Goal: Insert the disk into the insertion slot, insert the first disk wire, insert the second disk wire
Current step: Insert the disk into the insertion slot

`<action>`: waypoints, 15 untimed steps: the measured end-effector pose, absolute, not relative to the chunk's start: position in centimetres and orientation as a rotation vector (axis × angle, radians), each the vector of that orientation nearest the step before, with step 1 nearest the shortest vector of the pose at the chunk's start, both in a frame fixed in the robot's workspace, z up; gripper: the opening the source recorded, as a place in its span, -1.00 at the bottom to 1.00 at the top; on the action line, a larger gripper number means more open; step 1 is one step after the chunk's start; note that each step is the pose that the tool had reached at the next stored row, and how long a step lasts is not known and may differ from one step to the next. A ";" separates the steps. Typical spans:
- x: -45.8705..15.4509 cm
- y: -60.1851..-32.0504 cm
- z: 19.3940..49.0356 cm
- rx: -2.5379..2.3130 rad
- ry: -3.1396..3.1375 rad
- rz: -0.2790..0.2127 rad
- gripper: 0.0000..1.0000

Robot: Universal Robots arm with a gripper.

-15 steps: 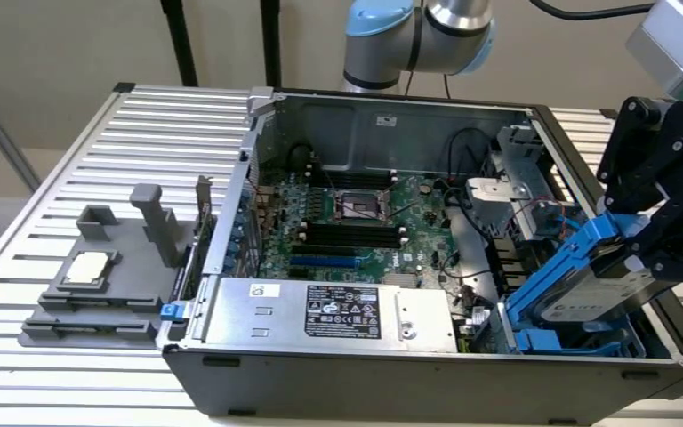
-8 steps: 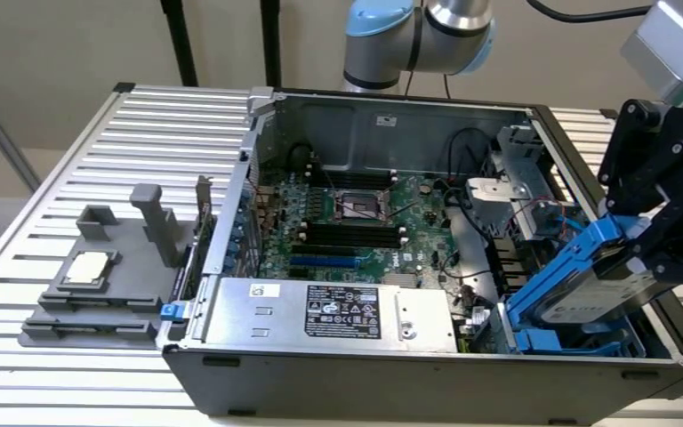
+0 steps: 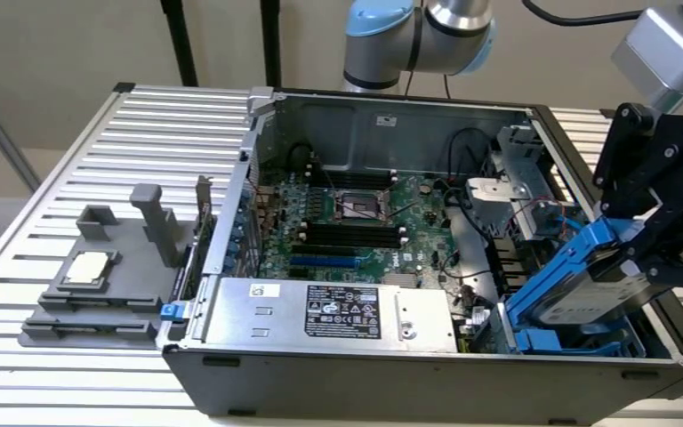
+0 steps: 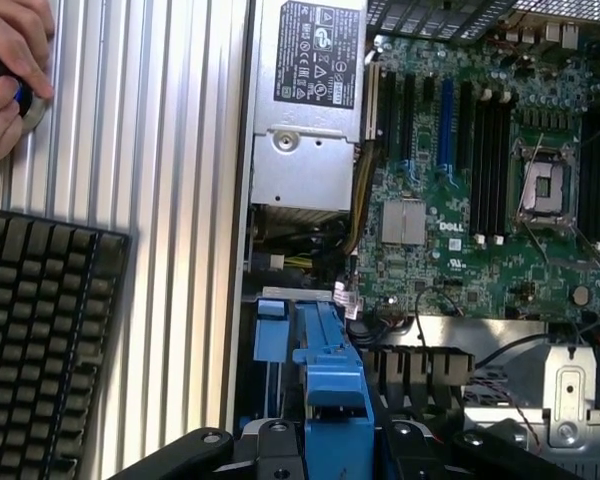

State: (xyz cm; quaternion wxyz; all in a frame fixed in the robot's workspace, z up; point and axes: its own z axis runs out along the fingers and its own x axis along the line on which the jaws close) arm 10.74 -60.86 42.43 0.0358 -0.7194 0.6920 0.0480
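My black gripper [image 3: 636, 267] is at the exterior view's right, shut on the disk [image 3: 612, 283], a grey drive clipped in a bright blue frame [image 3: 561, 267]. The disk hangs tilted, its lower end dipping into the open computer case just above the insertion slot [image 3: 561, 342], whose blue rails lie at the case's near right corner. In the wrist view the blue frame [image 4: 325, 365] runs out from between my black fingers [image 4: 270, 445] over the bay. Thin red and black cables [image 3: 543, 216] hang by the metal drive cage [image 3: 519, 169] behind the slot.
The green motherboard [image 3: 354, 213] fills the case's middle, and the grey labelled power-supply box [image 3: 330, 311] sits along its near wall. A grey fixture [image 3: 104, 276] stands on the ridged table at the exterior view's left. A keyboard [image 4: 40, 340] and a person's hand [image 4: 10, 60] are beside the case.
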 end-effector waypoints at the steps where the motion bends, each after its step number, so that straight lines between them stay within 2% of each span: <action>1: 10.7 -60.9 42.4 -2.210 2.126 0.148 -0.35; 12: 10.6 -60.9 42.1 -2.210 2.126 0.148 -0.35; 14: 10.6 -60.9 42.1 -2.210 2.126 0.148 -0.32; 15: 10.6 -60.9 42.1 -2.210 2.126 0.148 -0.20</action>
